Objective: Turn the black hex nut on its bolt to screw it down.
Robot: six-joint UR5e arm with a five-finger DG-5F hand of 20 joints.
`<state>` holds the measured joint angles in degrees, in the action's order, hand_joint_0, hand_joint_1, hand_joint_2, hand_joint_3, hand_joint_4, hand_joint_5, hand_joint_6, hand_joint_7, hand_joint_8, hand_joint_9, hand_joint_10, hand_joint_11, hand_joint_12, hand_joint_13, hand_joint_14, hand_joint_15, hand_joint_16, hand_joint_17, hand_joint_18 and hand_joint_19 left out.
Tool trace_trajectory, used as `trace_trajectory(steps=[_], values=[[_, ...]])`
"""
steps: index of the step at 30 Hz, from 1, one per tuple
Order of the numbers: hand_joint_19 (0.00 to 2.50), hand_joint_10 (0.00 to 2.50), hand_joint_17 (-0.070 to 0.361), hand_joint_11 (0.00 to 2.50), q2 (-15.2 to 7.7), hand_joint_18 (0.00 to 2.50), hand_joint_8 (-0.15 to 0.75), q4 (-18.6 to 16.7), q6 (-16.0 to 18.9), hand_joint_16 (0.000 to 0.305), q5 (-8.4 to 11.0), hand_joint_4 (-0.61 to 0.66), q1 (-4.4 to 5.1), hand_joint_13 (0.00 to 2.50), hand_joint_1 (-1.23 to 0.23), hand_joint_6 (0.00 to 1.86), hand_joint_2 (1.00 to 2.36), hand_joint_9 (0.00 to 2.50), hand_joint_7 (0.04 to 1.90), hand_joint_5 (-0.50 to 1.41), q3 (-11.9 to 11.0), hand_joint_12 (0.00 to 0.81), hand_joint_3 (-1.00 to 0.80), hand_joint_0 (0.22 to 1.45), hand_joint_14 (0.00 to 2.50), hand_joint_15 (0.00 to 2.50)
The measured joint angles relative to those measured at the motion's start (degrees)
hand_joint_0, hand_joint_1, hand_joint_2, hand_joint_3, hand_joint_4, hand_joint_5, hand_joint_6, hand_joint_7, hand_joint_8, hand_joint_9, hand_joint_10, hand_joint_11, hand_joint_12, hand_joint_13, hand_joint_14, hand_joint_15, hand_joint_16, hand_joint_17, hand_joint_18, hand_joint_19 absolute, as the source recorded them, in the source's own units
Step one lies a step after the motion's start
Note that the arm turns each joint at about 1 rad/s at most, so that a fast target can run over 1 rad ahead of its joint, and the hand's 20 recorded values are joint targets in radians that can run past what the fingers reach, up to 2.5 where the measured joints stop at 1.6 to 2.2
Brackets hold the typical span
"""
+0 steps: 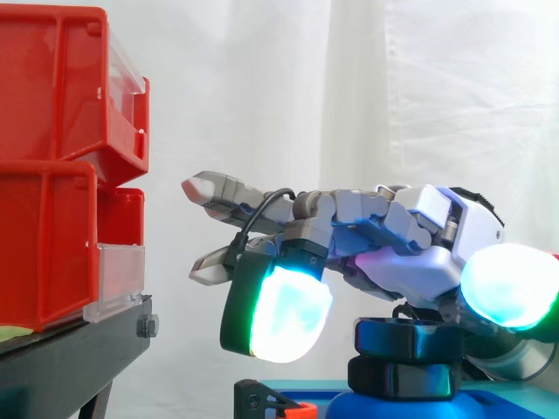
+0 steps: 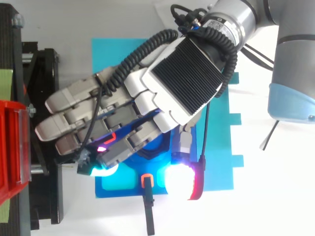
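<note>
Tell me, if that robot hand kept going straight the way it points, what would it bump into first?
Probably the red bins on the black stand. The hand points level at them across open space, though depth is hard to judge.

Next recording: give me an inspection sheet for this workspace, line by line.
Surface: blue fixture on a white table.
Job's things: black hex nut stacked above another black piece on the fixture; bolt hidden.
Clutter: black-and-orange clip at the fixture's edge.
Hand: hand open, over the nut; cyan-green pad beside the nut, apart from it.
Cables: nothing seen.
Surroundings: red bins on a black stand; white curtain behind.
</note>
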<state>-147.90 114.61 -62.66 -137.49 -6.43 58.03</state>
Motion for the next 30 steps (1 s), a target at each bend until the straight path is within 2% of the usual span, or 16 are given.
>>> trace_trajectory(steps=[5, 11, 17, 24, 30], values=[[0.17, 0.0, 0.132, 0.21, 0.1, 0.0, 0.328, 1.0, -1.3, 0.059, 0.92, 0.3, -0.06, 0.13, -0.14, 0.5, 1.0, 0.55, 1.18, -0.1, 0.0, 0.383, -0.5, 0.44, 0.0, 0.02], [0.17, 0.0, 0.132, 0.21, 0.1, 0.0, 0.328, 1.1, -1.4, 0.059, 0.77, 0.31, -0.07, 0.13, -0.14, 0.5, 1.0, 0.55, 1.18, -0.11, 0.0, 0.384, -0.5, 0.44, 0.0, 0.02], [0.18, 0.0, 0.133, 0.21, 0.0, 0.0, 0.328, 1.0, -1.3, 0.059, 0.02, 0.3, 0.02, 0.13, -0.14, 0.5, 1.0, 0.55, 1.19, -0.11, -0.2, 0.383, -0.5, 0.44, 0.0, 0.02], [0.18, 0.0, 0.133, 0.21, -0.1, 0.0, 0.329, 1.4, -0.8, 0.059, -1.88, 0.3, 0.35, 0.14, -0.14, 0.5, 1.0, 0.56, 1.18, -0.11, -0.9, 0.384, -0.5, 0.44, 0.0, 0.02], [0.18, 0.0, 0.133, 0.21, 2.2, 0.01, 0.329, 4.2, -1.9, 0.059, -2.3, 0.31, 0.6, 0.14, -0.14, 0.5, 1.0, 0.56, 1.18, -0.11, -0.9, 0.384, -0.5, 0.44, 0.0, 0.02]])
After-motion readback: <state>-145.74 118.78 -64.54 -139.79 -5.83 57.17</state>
